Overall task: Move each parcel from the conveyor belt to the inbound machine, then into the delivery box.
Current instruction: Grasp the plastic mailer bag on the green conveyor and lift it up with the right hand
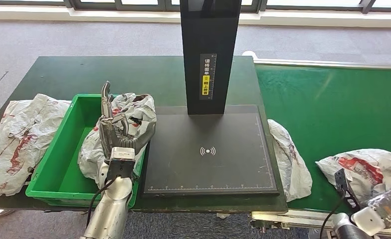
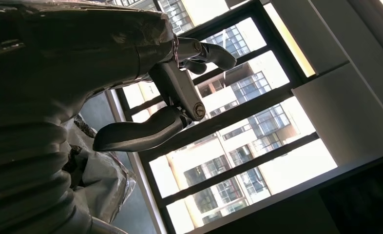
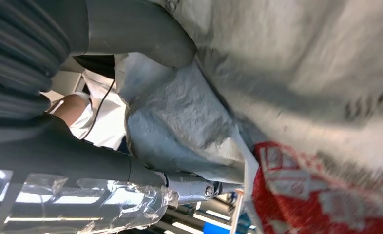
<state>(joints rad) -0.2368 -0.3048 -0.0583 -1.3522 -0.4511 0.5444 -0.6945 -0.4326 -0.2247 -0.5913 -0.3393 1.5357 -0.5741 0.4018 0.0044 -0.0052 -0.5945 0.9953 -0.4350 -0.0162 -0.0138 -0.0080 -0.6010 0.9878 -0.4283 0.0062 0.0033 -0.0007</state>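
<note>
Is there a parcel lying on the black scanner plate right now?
No, the black plate is bare; parcels lie in the green box, on the table and on the belt.

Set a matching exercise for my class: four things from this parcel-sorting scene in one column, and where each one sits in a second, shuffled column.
Things:
1. Parcel under the left hand
2. Parcel at the right hand
3. Black post with the yellow label
4. Parcel left of the green bin

Places:
A. On the green conveyor belt
B. At the back edge of the black scanner plate
C. On the dark table, outside the bin
D. Draped over the bin's right wall

Pairs: 1-D, 2-A, 3-B, 4-C
</note>
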